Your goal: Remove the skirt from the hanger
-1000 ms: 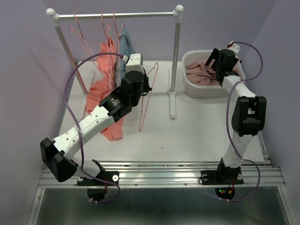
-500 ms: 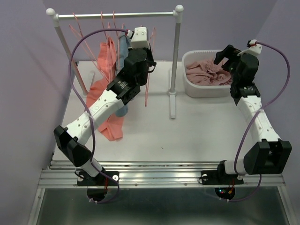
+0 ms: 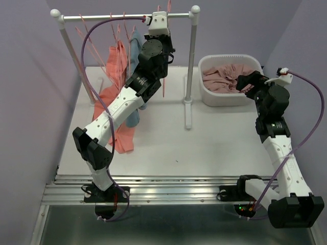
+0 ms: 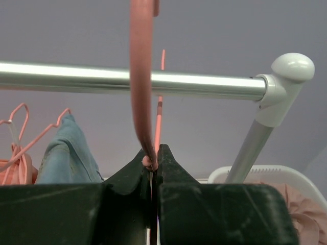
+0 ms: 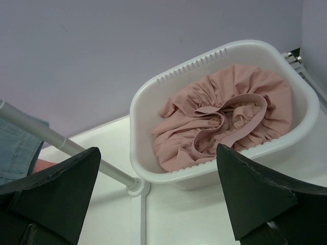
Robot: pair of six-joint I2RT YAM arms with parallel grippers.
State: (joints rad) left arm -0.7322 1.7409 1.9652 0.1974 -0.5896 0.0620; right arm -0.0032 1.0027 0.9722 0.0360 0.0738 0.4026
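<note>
Skirt (image 5: pixel 219 120) lies crumpled in the white basket (image 5: pixel 139 104), just in front of the right claw (image 5: pixel 157 149), which is spread wide. The left claw (image 4: pixel 152 157) pinches a pink hanger (image 4: pixel 139 76) near the rail (image 4: pixel 76 76).

Left wrist view: the hanger (image 4: pixel 139 76) runs off the top edge, so its hook end is unseen. Lower down, its wire vanishes between the pressed-together fingers of the left gripper (image 4: pixel 152 166). The finger bodies cut off the blue garment (image 4: pixel 66 153).

Top view: at the counter's far edge the wrist camera (image 3: pixel 157 23) covers that gripper, so finger contact is unreadable. Near the far right corner the right gripper (image 3: pixel 244 81) overlaps the basket (image 3: pixel 225 99), hiding part of the skirt (image 3: pixel 219 79).
</note>
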